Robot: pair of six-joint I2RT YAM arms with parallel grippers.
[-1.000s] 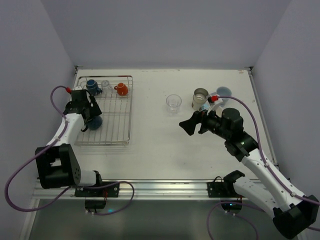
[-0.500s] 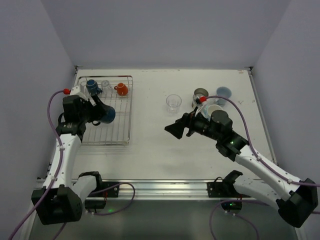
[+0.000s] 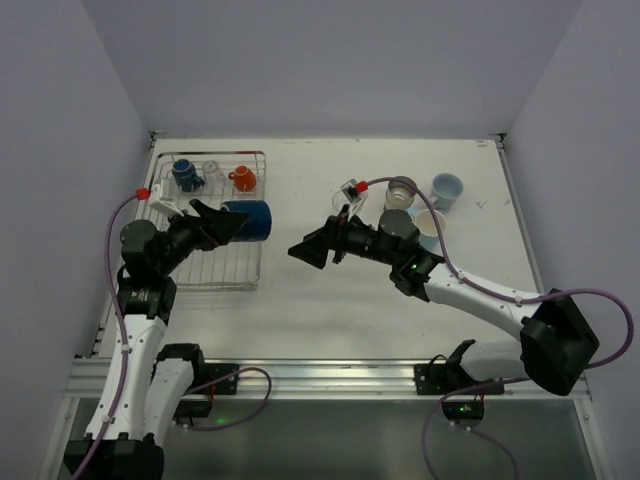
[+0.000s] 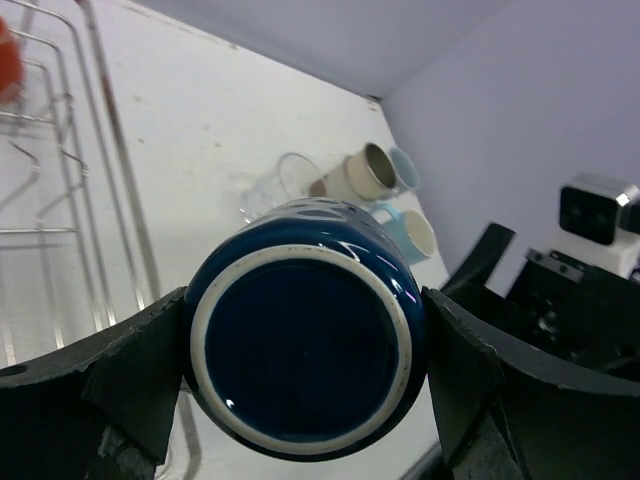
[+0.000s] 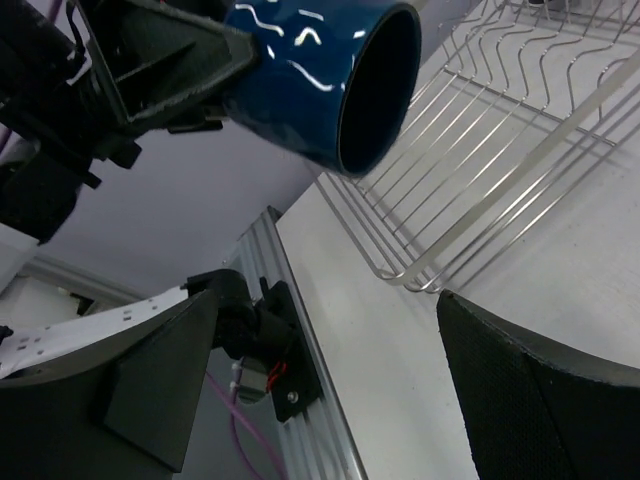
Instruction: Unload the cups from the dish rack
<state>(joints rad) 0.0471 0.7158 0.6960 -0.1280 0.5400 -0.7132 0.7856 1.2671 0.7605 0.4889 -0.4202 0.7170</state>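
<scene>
My left gripper [image 3: 230, 222] is shut on a dark blue mug [image 3: 252, 218] and holds it on its side in the air over the right edge of the dish rack [image 3: 212, 262], mouth facing right. In the left wrist view its base [image 4: 303, 368] sits between my fingers [image 4: 120, 375]. My right gripper [image 3: 306, 251] is open and empty, just right of the mug, facing its mouth [image 5: 377, 88]. The rack holds another dark blue mug [image 3: 183, 174], a clear glass [image 3: 211, 169] and an orange-red mug [image 3: 243, 178].
On the table at the right stand a clear glass [image 3: 349, 199], a grey metallic cup [image 3: 401, 190], a light blue cup [image 3: 447, 188] and a cream cup [image 3: 431, 223]. The rack's wire rim [image 5: 520, 165] lies below the mug. The table's front rail [image 3: 320, 375] runs along the near edge.
My left gripper has lifted the dark blue mug out of the rack and carried it right, turning it on its side. My right gripper has moved left towards it.
</scene>
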